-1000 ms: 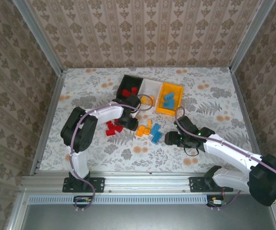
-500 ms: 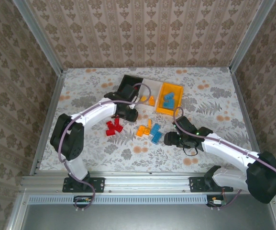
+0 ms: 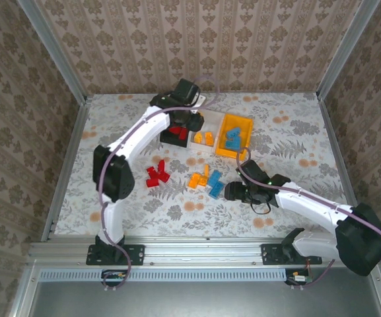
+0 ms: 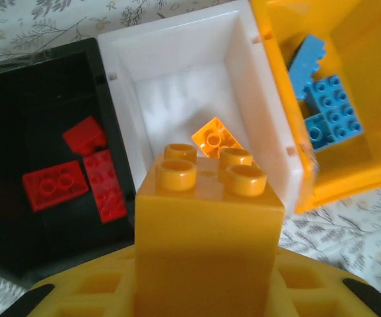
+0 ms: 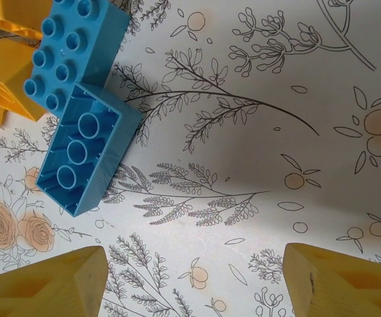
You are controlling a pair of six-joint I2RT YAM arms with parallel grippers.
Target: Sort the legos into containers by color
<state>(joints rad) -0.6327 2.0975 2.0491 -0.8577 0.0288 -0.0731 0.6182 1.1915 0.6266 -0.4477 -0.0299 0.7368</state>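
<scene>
The left gripper (image 3: 189,125) is clamping a glossy orange studded brick (image 4: 210,218) above the white bin (image 4: 177,92). The right gripper (image 5: 197,277) is hovering open beside an upturned hollow blue brick (image 5: 84,158) on the floral tabletop (image 5: 243,165).

My work table (image 3: 289,132) is covered in a pale cloth printed with grey ferns and orange flowers. Beige damask-papered walls (image 3: 197,39) close it in on three sides, joined at the corners by silver metal posts (image 3: 339,56). A grey metal rail (image 3: 197,251) runs along the near edge, under soft, even light.
</scene>
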